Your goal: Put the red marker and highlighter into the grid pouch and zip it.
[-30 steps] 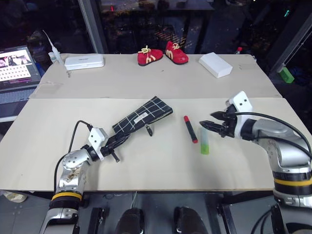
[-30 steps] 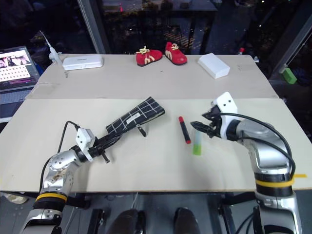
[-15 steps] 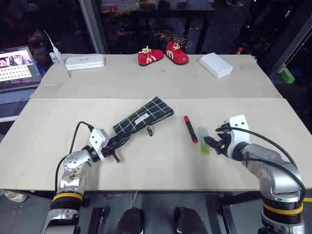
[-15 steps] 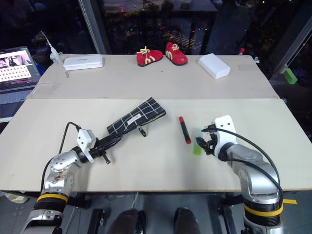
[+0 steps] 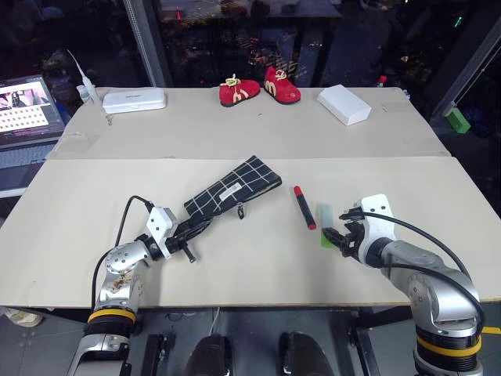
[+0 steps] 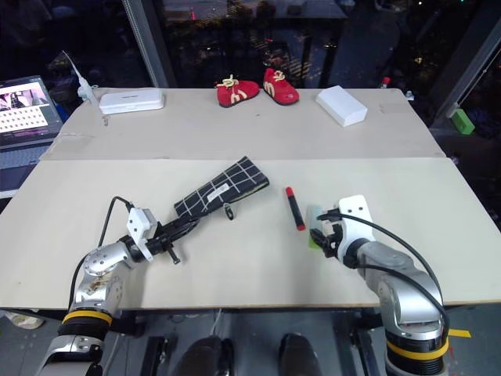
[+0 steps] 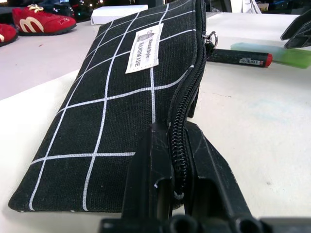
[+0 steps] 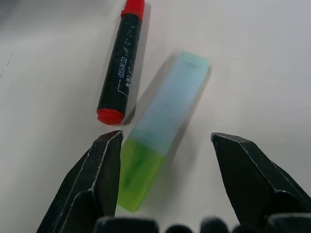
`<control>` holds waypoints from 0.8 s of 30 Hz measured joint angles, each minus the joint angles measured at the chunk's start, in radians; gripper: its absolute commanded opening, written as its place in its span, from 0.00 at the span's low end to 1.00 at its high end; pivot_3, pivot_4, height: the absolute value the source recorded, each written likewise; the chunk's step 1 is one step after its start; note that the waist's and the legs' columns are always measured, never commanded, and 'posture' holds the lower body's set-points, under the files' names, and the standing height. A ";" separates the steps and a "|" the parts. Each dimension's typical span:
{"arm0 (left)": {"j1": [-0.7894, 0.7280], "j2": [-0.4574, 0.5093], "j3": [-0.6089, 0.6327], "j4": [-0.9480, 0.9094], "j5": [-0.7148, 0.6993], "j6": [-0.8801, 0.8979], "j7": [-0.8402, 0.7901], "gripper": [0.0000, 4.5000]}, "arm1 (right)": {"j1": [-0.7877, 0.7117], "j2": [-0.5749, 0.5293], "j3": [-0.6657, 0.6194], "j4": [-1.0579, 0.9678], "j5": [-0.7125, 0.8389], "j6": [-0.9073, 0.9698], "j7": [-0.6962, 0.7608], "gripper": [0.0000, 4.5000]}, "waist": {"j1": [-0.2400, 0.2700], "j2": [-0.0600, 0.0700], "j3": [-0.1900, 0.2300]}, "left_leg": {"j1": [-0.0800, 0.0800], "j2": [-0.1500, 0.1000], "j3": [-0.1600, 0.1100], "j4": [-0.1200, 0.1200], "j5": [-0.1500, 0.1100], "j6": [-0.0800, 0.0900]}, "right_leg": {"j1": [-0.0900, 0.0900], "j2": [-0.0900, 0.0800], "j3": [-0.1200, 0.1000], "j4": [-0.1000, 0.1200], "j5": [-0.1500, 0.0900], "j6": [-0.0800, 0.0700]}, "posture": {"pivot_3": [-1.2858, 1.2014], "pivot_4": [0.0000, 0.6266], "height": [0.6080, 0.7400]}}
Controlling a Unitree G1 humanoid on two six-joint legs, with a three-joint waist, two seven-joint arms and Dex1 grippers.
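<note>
The grid pouch (image 5: 232,188) lies slanted on the table, label up, its zipper edge (image 7: 187,92) toward the pens. My left gripper (image 5: 196,231) is shut on the pouch's near end, and its fingers (image 7: 150,160) pinch the zipper seam. The red marker (image 5: 304,207) lies right of the pouch, with the highlighter (image 5: 325,219) beside it. In the right wrist view the marker (image 8: 121,63) shows a dark barrel with red ends. My right gripper (image 5: 335,236) is open and low over the table, its fingers on either side of the highlighter's bright green near end (image 8: 138,177).
At the table's back edge are a pair of red shoes (image 5: 262,88), a white box (image 5: 345,103) and a white flat case (image 5: 135,99). A laptop (image 5: 27,106) sits at the far left. A green block (image 5: 458,120) lies off the table's right side.
My right gripper has dropped and drawn back toward me, tipping downward until it straddles the highlighter's near end. The left gripper and the pouch have stayed put.
</note>
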 measured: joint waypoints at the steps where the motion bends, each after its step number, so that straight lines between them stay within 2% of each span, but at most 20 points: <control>1: 0.001 0.000 0.000 0.000 0.000 0.000 0.000 0.00 | 0.008 0.003 0.004 -0.005 0.000 0.001 -0.003 0.72 | 0.000 0.000 0.000 | 0.000 0.000 0.000 0.000 0.000 0.000 | 0.000 0.000 0.000 0.000 0.000 0.000 | 0.52 0.24 1.00; 10: 0.007 -0.007 0.000 0.000 -0.001 0.000 0.003 0.00 | 0.010 0.035 0.036 -0.033 0.002 0.041 -0.027 0.72 | -0.002 0.000 0.000 | 0.000 0.000 -0.001 0.000 0.000 0.000 | 0.000 0.000 0.000 0.000 0.000 0.000 | 0.52 0.24 1.00; 15: 0.011 -0.015 0.000 0.000 -0.001 0.000 0.007 0.00 | 0.007 0.019 0.043 -0.033 -0.002 0.043 -0.030 0.72 | -0.002 0.000 0.000 | 0.000 0.000 -0.001 0.000 0.000 0.000 | 0.000 0.000 0.000 0.000 0.000 0.000 | 0.52 0.24 1.00; 19: 0.014 -0.020 0.000 -0.001 -0.001 0.000 0.010 0.00 | 0.063 0.001 0.088 -0.020 -0.024 -0.011 -0.042 0.72 | -0.002 -0.001 0.000 | 0.000 0.000 -0.001 0.000 0.000 0.000 | 0.001 0.000 0.000 0.000 0.000 0.000 | 0.52 0.24 1.00; 24: 0.015 -0.021 0.000 -0.002 -0.001 0.002 0.015 0.00 | 0.099 0.001 0.106 0.013 -0.041 -0.103 -0.049 0.72 | -0.002 -0.010 -0.008 | 0.002 0.001 -0.001 0.000 0.000 0.000 | 0.003 0.000 0.000 -0.001 0.000 0.000 | 0.52 0.24 1.00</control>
